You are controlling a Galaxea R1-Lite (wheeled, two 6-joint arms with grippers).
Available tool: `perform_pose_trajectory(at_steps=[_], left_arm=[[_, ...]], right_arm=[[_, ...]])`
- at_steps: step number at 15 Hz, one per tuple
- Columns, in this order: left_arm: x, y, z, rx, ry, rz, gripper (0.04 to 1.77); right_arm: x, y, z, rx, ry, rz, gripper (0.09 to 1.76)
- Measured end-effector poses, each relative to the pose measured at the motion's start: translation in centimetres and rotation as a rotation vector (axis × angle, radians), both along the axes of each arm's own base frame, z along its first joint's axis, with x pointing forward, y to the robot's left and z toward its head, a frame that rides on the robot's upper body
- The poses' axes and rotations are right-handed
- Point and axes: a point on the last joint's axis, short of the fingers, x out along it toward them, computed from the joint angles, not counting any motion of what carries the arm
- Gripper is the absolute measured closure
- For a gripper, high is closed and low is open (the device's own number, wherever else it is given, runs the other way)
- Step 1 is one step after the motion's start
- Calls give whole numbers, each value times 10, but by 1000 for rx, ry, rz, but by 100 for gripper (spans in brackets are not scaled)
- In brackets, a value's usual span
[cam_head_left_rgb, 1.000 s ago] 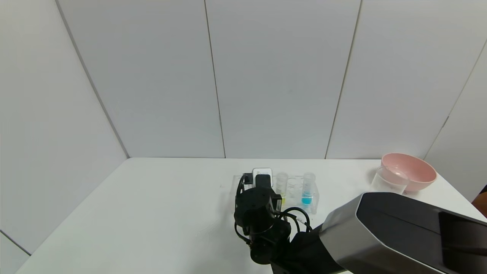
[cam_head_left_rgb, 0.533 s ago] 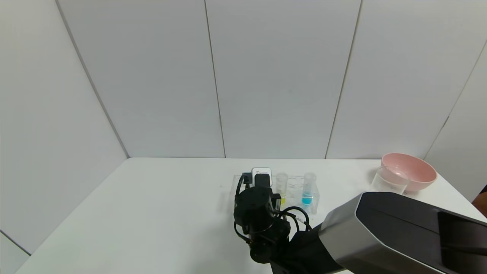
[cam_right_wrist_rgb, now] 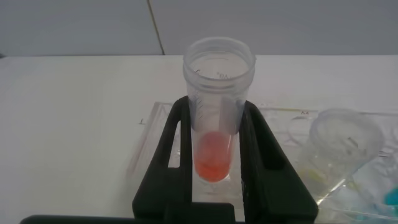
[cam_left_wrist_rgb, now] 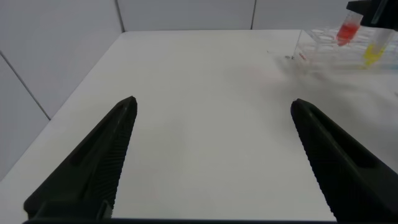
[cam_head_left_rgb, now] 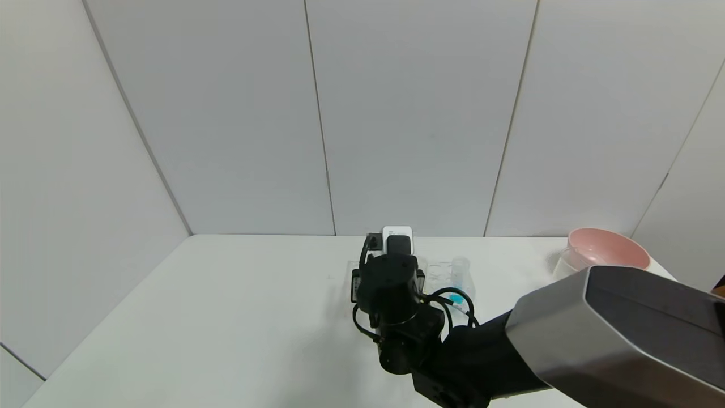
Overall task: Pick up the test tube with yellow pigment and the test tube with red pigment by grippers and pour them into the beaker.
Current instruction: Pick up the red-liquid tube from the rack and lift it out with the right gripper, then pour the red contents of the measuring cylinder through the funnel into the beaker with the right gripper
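A plain white tabletop (cam_head_left_rgb: pixel 238 317) runs back to pale grey wall panels split by thin seams, with a pink bowl (cam_head_left_rgb: pixel 607 248) near its far right corner. The beaker stands just in front of the pink bowl, partly hidden by the right arm. The right claw (cam_right_wrist_rgb: pixel 217 158) reaches over the clear tube rack (cam_right_wrist_rgb: pixel 280 124) near the middle of the tabletop, its two black fingers (cam_right_wrist_rgb: pixel 177 155) pressed against either side of the test tube with red pigment (cam_right_wrist_rgb: pixel 217 112). That tube stands upright, long axis vertical, open mouth up and the orange-red liquid pooled in its rounded bottom between the fingers. Just beside it in the rack the test tube with yellow pigment (cam_right_wrist_rgb: pixel 345 146) also stands upright, mouth upward. A blue-liquid tube (cam_head_left_rgb: pixel 460 277) is upright farther right in the rack. The left claw (cam_left_wrist_rgb: pixel 211 155) is held level, well above the tabletop, well apart from the rack, fingers spread wide and holding nothing.
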Motion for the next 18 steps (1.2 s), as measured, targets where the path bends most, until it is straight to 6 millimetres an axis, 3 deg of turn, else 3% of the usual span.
perform_pose_trajectory(at_steps=[6,9,13,18], left_arm=[[0,0,0,0,0,0,5],[0,0,0,0,0,0,5],[0,0,0,0,0,0,5],[0,0,0,0,0,0,5]], right_arm=[[-14,-21,77,52,-75,15,135],[-18,-53,118,29,-139,-19,135],[-6,-148,149,-35,-179,-103,135],[-5,-282,149,-77,-167,-146,135]])
